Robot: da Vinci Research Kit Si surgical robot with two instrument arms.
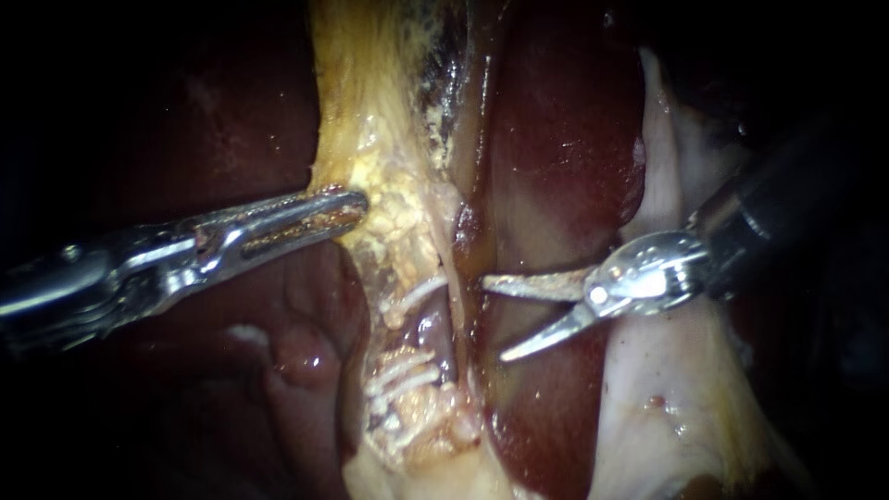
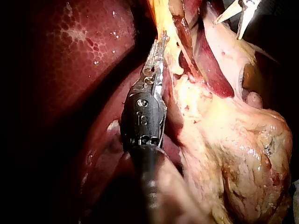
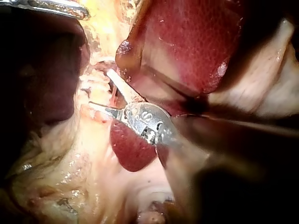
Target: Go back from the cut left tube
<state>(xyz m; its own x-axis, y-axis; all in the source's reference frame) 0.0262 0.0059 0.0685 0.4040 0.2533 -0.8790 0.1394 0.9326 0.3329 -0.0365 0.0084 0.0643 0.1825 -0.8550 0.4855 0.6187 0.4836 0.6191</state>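
A: Left instrument (image 1: 359,211), claw state?
B: Clamped on yellow tissue (image 1: 370,120), left of centre of the frame.
A: Right instrument (image 1: 494,319)?
B: Claw apart, blades holding nothing, lying over liver (image 1: 556,130), right of centre.
A: Tube (image 1: 428,331)?
B: Lower centre, with clips (image 1: 414,294) above and below; just left of the blade tips.

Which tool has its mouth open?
The right instrument, coming in from the right: its jaws spread in a V with nothing between them. The left instrument has its jaws shut on yellow tissue.
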